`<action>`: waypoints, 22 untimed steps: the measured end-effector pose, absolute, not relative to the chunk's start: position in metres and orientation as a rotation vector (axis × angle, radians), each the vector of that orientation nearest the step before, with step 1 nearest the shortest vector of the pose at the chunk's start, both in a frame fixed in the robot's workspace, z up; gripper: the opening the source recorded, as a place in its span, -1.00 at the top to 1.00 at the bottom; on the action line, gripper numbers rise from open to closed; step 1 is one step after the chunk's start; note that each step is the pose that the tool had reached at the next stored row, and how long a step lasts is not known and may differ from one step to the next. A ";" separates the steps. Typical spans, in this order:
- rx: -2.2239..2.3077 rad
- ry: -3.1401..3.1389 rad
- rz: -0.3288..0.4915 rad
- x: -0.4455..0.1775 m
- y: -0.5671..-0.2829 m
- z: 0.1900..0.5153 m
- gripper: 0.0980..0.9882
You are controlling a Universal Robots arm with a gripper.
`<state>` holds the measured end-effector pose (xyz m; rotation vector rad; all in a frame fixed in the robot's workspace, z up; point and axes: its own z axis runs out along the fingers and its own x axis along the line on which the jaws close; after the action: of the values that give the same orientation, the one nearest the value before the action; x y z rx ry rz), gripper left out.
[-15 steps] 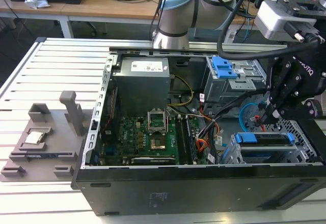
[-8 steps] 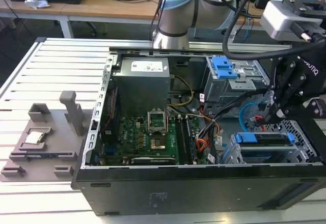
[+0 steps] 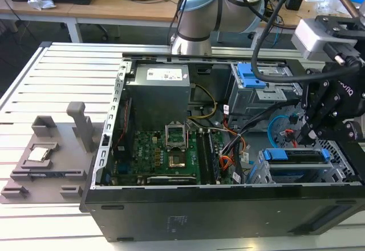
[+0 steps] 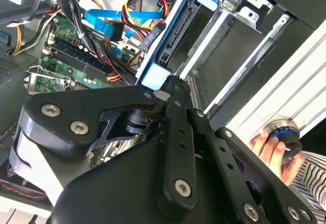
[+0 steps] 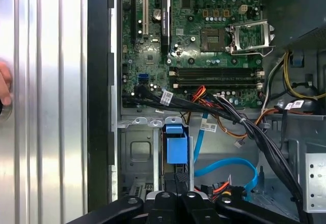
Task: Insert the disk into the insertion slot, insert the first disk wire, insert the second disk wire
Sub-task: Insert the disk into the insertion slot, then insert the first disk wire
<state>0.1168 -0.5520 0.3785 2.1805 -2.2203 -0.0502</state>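
I see the fingers (image 4: 175, 112) drawn narrow, nearly together, with their tips above the disk (image 3: 296, 156). That one disk sits on edge in the insertion slot (image 3: 258, 175), directly beneath the fingers. I count two blue tabs on it in the exterior view, and I can't read any writing.

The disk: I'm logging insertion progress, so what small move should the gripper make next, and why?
Probably a short push along the insertion slot: the disk stands between the slot's walls, and its blue end tab seems to stick out toward the gripper, which is still above the disk.
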 end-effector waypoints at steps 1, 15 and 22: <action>2.180 -2.220 -0.050 0.117 -0.552 0.376 0.98; 2.180 -2.220 -0.052 0.118 -0.552 0.367 0.98; 2.180 -2.220 -0.052 0.118 -0.552 0.367 0.98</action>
<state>0.1183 -0.5520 0.3668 2.1798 -2.2197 -0.0517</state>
